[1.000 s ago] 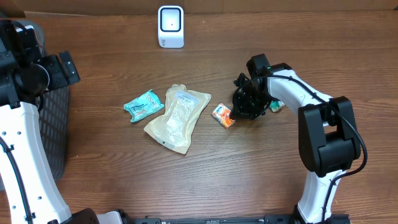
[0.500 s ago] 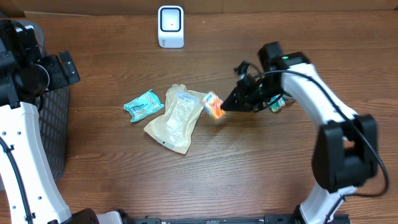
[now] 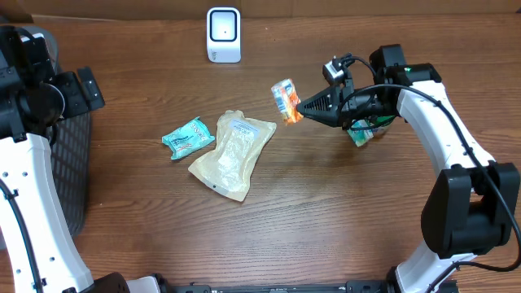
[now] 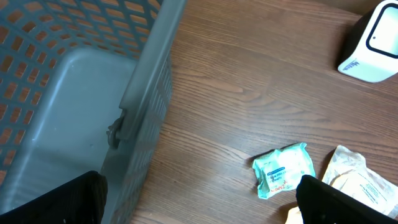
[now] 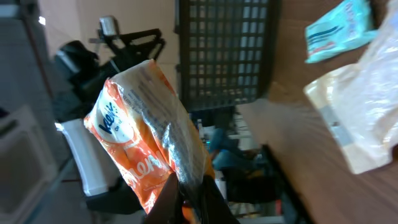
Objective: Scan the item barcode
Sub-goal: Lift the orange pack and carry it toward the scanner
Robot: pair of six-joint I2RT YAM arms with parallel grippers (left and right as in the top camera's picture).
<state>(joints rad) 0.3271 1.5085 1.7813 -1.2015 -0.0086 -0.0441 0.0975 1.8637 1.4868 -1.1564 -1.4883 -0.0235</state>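
Note:
An orange tissue packet (image 3: 285, 99) hangs in the air above the table, right of centre. My right gripper (image 3: 303, 106) is shut on its lower edge and points left. In the right wrist view the packet (image 5: 143, 124) fills the middle, its crinkled seam pinched between the dark fingers (image 5: 180, 199). The white barcode scanner (image 3: 223, 34) stands at the far edge, left of the packet, and shows in the left wrist view's top right corner (image 4: 373, 40). My left gripper (image 4: 199, 199) is open and empty, hovering by the basket, both fingertips at the bottom of its view.
A teal packet (image 3: 188, 137) and a pale clear pouch (image 3: 234, 153) lie side by side mid-table. A grey mesh basket (image 3: 75, 163) stands at the left edge. A small green item (image 3: 362, 134) lies under the right arm.
The right gripper has lifted the orange packet off the table and carried it toward the far side. The left arm has stayed still.

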